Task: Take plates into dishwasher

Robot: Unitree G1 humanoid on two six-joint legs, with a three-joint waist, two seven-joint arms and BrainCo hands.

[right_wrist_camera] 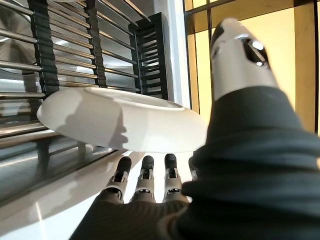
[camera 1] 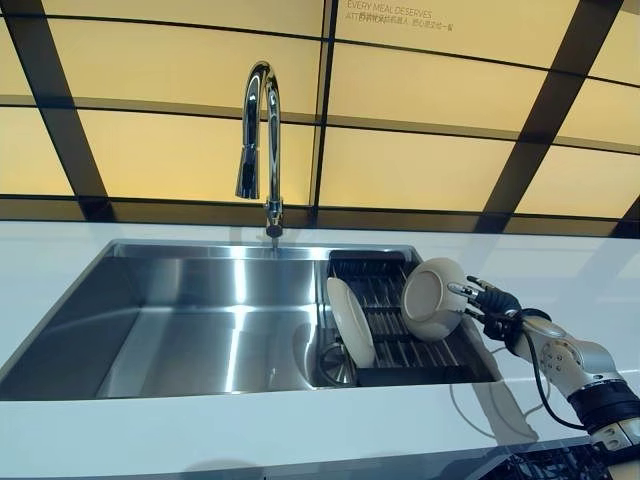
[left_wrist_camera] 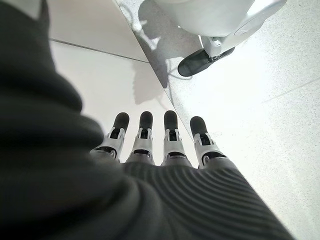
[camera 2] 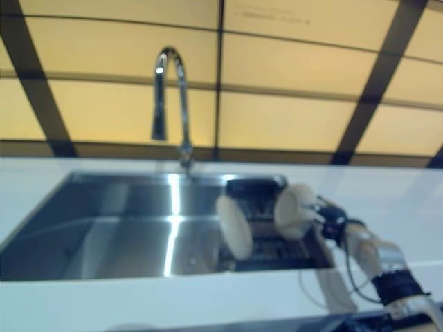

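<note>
1. Nearest, the right hand (camera 1: 487, 301) reaches in over the counter's (camera 1: 560, 270) right side, thumb and fingers open at the rim of a round white plate (camera 1: 433, 297) standing in the rack.
2. Black ribbed rack (camera 1: 400, 340) fills the right end of the shiny steel sink (camera 1: 190, 320).
3. Second white plate (camera 1: 350, 322) stands on edge at the rack's left edge.
4. Curved chrome tap (camera 1: 259, 140) rises at the sink's back edge.
5. Left hand (left_wrist_camera: 160, 145) hangs with fingers straight, holding nothing.
</note>
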